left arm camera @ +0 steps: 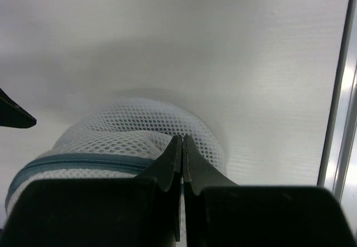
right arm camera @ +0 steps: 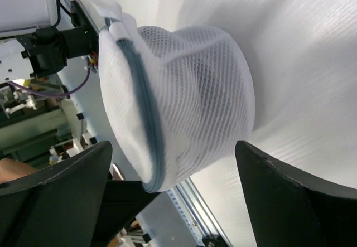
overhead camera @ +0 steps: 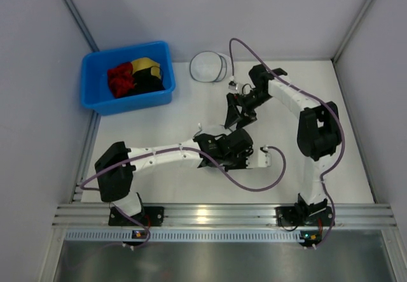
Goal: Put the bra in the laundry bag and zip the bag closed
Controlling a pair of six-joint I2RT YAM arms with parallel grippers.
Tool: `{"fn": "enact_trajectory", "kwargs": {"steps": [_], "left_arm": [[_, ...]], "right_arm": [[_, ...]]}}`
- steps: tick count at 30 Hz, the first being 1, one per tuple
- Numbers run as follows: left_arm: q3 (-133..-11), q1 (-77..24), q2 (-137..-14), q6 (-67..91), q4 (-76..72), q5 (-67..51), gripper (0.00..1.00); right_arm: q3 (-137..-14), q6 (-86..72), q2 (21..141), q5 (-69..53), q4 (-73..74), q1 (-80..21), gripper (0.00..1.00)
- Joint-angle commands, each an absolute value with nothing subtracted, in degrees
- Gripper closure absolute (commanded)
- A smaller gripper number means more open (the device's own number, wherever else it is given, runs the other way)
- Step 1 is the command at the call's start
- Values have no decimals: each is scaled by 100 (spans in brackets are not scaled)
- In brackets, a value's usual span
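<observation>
Right claw [right arm camera: 173, 146] apart facing mesh case [right arm camera: 189, 91], left claw [left arm camera: 182, 138] together beside its zip [left arm camera: 83, 162]

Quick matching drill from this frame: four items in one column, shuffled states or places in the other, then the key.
Items
1. left gripper
2. right gripper
3. blue bin
4. see-through round pouch

States or places
A. lies at the far side, just right of the bin, apart from both arms
B. holds the red garment and the yellow-and-black garment
C. fingers pressed together at the white mesh case, near its zip
D. wide open, facing the white mesh case

Pairs: 1-C, 2-D, 3-B, 4-A
</observation>
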State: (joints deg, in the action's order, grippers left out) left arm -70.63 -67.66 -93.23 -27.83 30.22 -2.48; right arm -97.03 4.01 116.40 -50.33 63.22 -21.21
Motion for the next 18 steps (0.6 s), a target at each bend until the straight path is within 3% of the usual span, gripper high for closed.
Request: {"fn": "enact_trajectory", "kwargs": {"steps": [1, 4, 7, 18], "left_arm": [[-7672, -6741, -9658, -2250, 2804, -88, 100], [-7927, -6750, -9834, -2197, 2733, 157, 100], [-8191, -6741, -10046, -2276, 2742, 281, 100], [-8367, -6671, -10055, -2698, 2733, 26, 100]], "right_arm": [[-9511, 623, 10759, -4790, 6257, -1891, 7], [-9282, 703, 10451, -4535, 6363, -1610, 3], [-9133, 895, 10371, -4675, 6609, -1398, 5], [-7972, 773, 10696, -5879, 6012, -2091, 23]]}}
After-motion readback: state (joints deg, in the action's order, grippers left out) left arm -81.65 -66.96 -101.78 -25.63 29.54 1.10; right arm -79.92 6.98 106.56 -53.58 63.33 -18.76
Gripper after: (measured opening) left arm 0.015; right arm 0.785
